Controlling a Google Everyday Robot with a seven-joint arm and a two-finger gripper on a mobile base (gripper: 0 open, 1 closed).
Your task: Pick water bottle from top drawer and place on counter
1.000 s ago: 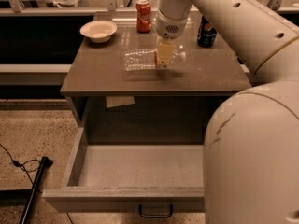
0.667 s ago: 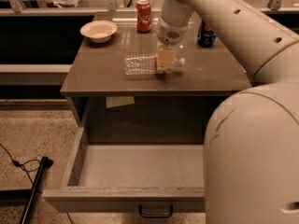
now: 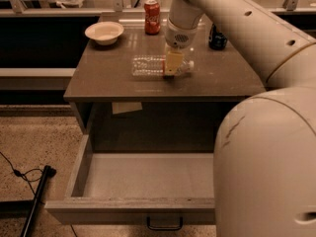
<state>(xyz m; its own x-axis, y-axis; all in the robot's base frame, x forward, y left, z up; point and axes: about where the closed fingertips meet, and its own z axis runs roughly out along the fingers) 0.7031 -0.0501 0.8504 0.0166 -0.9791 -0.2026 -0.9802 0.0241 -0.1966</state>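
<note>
The water bottle [image 3: 147,66], clear and ribbed with a pale cap pointing right, lies on its side on the middle of the grey-brown counter [image 3: 103,80]. My gripper [image 3: 172,65] comes down from above and sits over the bottle's label end, hiding the label. The top drawer [image 3: 143,176] is pulled wide open below the counter. Its pale floor is bare and its dark handle [image 3: 164,225] is at the front.
A white bowl [image 3: 104,32] stands at the counter's back left, a red soda can [image 3: 152,17] at the back middle, and a dark can [image 3: 217,36] at the back right. My arm's large body fills the right side. A black pole and cable [image 3: 34,196] lie on the floor at left.
My gripper has sunk slightly toward the counter over the bottle. The bottle lies at about the same spot. The drawer has not moved.
</note>
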